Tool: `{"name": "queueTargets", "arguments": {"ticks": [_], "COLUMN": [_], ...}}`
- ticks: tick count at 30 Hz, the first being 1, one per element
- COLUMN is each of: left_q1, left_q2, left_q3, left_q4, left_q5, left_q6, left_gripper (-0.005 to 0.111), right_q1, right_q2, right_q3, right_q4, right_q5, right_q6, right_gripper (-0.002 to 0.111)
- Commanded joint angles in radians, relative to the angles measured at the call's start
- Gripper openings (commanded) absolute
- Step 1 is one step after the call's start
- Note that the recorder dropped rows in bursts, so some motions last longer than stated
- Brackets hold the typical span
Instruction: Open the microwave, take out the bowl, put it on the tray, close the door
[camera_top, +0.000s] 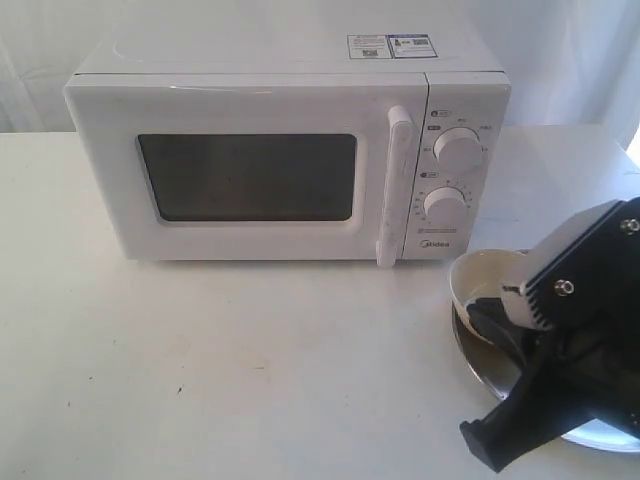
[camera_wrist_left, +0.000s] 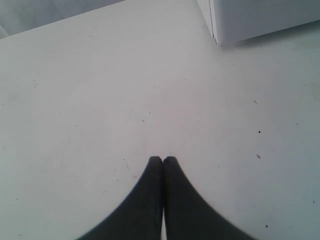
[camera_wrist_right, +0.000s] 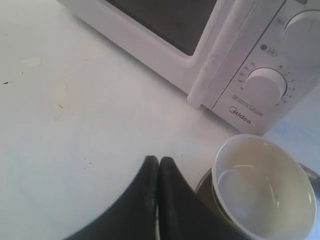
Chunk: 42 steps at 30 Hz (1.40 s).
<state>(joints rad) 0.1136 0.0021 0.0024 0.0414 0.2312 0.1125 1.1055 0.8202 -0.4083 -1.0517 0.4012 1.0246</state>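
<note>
The white microwave (camera_top: 280, 60) stands at the back of the table, its door (camera_top: 250, 170) closed with the bar handle (camera_top: 395, 185) beside two knobs. To its front right, the cream bowl (camera_top: 485, 280) sits on the silver tray (camera_top: 480, 362). My right gripper (camera_top: 488, 322) hovers at the bowl's near side, shut with nothing in it. In the right wrist view the right gripper (camera_wrist_right: 158, 160) points at the table beside the bowl (camera_wrist_right: 265, 190), apart from it. My left gripper (camera_wrist_left: 162, 159) is shut and empty over bare table, with a corner of the microwave (camera_wrist_left: 260, 17) ahead.
The white table (camera_top: 200, 350) stretches wide in front of the microwave. The right arm's black body covers much of the tray. The left arm does not show in the exterior view. A white curtain hangs behind.
</note>
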Motion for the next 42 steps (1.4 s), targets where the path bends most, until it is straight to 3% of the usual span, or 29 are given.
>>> {"name": "queueTargets", "arguments": {"ticks": [1, 6, 9, 12, 15, 16, 18, 21, 28, 35, 37, 40, 42], "left_q1": [-0.006, -0.006, -0.006, -0.006, -0.006, -0.006, -0.006, -0.006, -0.006, -0.006, -0.006, -0.006, -0.006], "left_q2": [-0.002, -0.002, -0.002, -0.002, -0.002, -0.002, -0.002, -0.002, -0.002, -0.002, -0.002, -0.002, -0.002], "left_q3": [-0.002, -0.002, -0.002, -0.002, -0.002, -0.002, -0.002, -0.002, -0.002, -0.002, -0.002, -0.002, -0.002], "left_q4": [-0.008, -0.008, -0.008, -0.008, -0.008, -0.008, -0.008, -0.008, -0.008, -0.008, -0.008, -0.008, -0.008], "left_q5": [0.002, 0.002, 0.002, 0.002, 0.002, 0.002, 0.002, 0.0, 0.0, 0.002, 0.002, 0.002, 0.002], "left_q6": [-0.003, -0.003, -0.003, -0.003, -0.003, -0.003, -0.003, -0.003, -0.003, -0.003, -0.003, -0.003, -0.003], "left_gripper": [0.0, 0.0, 0.0, 0.0, 0.0, 0.0, 0.0, 0.0, 0.0, 0.0, 0.0, 0.0, 0.0], "right_q1": [0.008, 0.019, 0.002, -0.154, -0.456, -0.563, -0.739, -0.827, -0.841, -0.827, -0.827, -0.827, -0.827], "right_q2": [-0.013, -0.18, -0.417, -0.646, -0.804, -0.82, -0.82, -0.82, -0.82, -0.82, -0.82, -0.82, -0.82], "right_q3": [0.004, 0.034, 0.139, 0.279, 0.408, 0.408, 0.408, 0.408, 0.408, 0.408, 0.408, 0.408, 0.408], "right_q4": [0.009, 0.107, 0.372, 0.462, 0.707, 0.787, 0.869, 0.848, 0.78, 0.74, 0.757, 1.035, 1.091], "right_q5": [-0.009, 0.094, 0.176, -0.051, -0.303, -0.299, -0.106, -0.037, -0.036, -0.044, -0.053, -0.068, -0.068], "right_q6": [0.011, 0.011, 0.02, 0.11, 0.112, 0.112, 0.112, 0.102, 0.084, -0.411, -0.668, -1.165, -1.209], "right_gripper": [0.0, 0.0, 0.0, 0.0, 0.0, 0.0, 0.0, 0.0, 0.0, 0.0, 0.0, 0.0, 0.0]}}
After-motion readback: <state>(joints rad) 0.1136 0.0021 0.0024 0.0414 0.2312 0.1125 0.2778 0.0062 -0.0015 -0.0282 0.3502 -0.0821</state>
